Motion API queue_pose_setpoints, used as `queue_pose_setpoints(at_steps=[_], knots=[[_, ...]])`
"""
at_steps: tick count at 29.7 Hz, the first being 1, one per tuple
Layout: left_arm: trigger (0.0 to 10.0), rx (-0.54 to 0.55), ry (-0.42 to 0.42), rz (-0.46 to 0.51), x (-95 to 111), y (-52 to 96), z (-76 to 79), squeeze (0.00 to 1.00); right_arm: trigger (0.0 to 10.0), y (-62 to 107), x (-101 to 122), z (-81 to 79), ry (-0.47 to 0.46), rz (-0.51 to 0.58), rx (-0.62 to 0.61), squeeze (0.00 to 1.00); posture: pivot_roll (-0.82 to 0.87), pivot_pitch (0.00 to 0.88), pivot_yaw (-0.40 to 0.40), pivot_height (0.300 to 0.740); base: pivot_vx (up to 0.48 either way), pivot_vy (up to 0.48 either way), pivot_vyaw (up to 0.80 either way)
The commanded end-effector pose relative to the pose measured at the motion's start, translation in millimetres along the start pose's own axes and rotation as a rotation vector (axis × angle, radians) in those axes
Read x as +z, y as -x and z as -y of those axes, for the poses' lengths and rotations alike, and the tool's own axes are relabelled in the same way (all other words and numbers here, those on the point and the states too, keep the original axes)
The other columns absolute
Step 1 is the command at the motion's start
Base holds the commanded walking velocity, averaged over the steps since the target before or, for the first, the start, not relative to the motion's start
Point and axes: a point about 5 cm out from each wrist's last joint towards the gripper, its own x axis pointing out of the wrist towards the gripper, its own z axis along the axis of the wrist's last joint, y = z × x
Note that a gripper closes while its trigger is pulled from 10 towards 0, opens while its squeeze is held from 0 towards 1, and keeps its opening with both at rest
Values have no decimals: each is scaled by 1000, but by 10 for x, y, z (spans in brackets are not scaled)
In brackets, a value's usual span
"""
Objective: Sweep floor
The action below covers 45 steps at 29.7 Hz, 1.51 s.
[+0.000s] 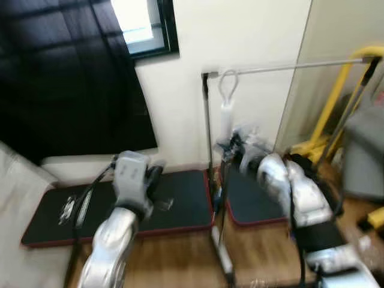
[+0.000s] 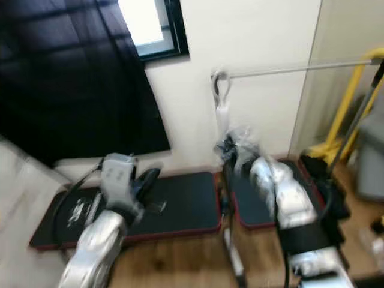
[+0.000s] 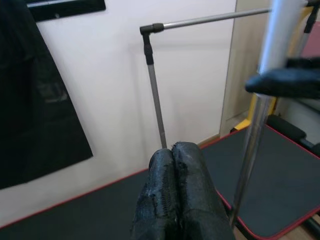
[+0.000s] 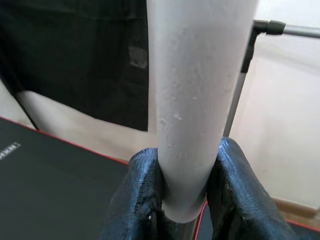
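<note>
Against the white wall: a metal clothes rack [image 1: 207, 126] stands with one thin upright post and a horizontal top bar running off to the right.
Broom handle: a pale handle [image 4: 192, 95] with a loop at its top end [image 1: 227, 84] stands upright just beside the rack's post; the brush end cannot be made out.
Right gripper: the right gripper [image 4: 190, 192] is raised in front of the wall, its black fingers [image 4: 137, 200] clamped narrowly on both sides of the pale handle, touching it.
Right arm: the silver arm [image 1: 297, 192] reaches up from the lower right toward the handle; this part of the head views is blurred.
Left gripper: the left gripper [image 3: 174, 192] is held up at the left, apart from the handle, its two fingers pressed together with nothing between them.
Left arm: the silver forearm [image 1: 114, 240] rises from the lower edge, a black cable hanging beside it.
Floor: wooden boards [image 1: 180, 252] lie under a black bench with red edging, in two sections, a long one [image 1: 180, 204] under the left gripper and a shorter one [image 1: 249, 201] beyond the rack post.
Wall side: a dark curtain [image 1: 66, 78] hangs at the left below a window [image 1: 141, 24].
Far right: a yellow frame [image 1: 336, 96] leans near a grey object, too blurred to identify.
</note>
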Motion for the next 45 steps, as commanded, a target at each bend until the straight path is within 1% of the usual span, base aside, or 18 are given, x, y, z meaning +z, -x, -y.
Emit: queue_pose_setpoints(at_steps=[1,4,5,7,9,10,12,14,17,18,21,25,30,36,37,38,39,45], knots=[[10000,-11,-4,-19,-23,27,-5,0,10000,-34,154,-36,24,61,2,0,-56,67,-8,740,0,0,0],[10000,-36,3,-15,4,91,53,0,10000,-96,203,-34,11,82,-3,0,-50,103,-12,740,0,0,0],[10000,-75,5,-5,61,183,133,0,10000,-182,243,-55,-31,117,8,0,-32,149,-20,740,0,0,0],[10000,-75,5,-5,61,183,133,0,10000,-182,243,-55,-31,117,8,0,-32,149,-20,740,0,0,0],[10000,-150,18,7,134,266,251,0,10000,-282,274,-67,-55,142,2,0,-11,173,-27,740,0,0,0],[10000,-193,19,11,168,300,323,0,10000,-332,300,-61,-46,157,-14,0,-3,185,-28,740,0,0,0],[10000,-218,20,13,188,321,367,0,10000,-361,317,-56,-37,166,-26,0,-3,185,-28,740,0,0,0],[10000,-234,28,17,213,342,421,0,10000,-400,400,-44,29,206,-53,0,8,194,-32,740,0,0,0],[10000,-206,49,11,222,394,416,0,10000,-484,580,-42,136,252,-114,0,23,220,-36,740,0,0,0],[10000,-206,49,11,222,394,416,0,10000,-484,580,-42,136,252,-114,0,23,220,-36,740,0,0,0],[10000,-198,53,4,249,458,431,0,10000,-564,670,-110,217,266,-133,0,46,235,-39,740,0,0,0],[10000,-198,51,-7,261,501,433,0,10000,-612,693,-183,208,269,-123,0,52,237,-35,740,0,0,0],[10000,-206,48,-19,276,526,438,0,10000,-659,636,-263,179,251,-86,0,60,242,-29,740,0,0,0],[10000,-210,50,-26,289,537,441,0,10000,-699,597,-299,142,249,-82,0,57,248,-21,740,0,0,0],[10000,-211,50,-27,291,536,441,0,10000,-711,576,-315,139,235,-71,67,57,248,-21,740,0,0,0],[10000,-211,51,-28,293,536,442,0,10000,-723,558,-328,139,225,-62,557,55,247,-22,740,0,0,0],[10000,-212,51,-29,295,534,443,0,10000,-725,560,-325,133,230,-60,1000,56,246,-24,740,0,0,0],[10000,-211,50,-29,298,520,448,0,10000,-709,545,-261,104,224,-47,1000,46,241,-30,740,0,0,0]])
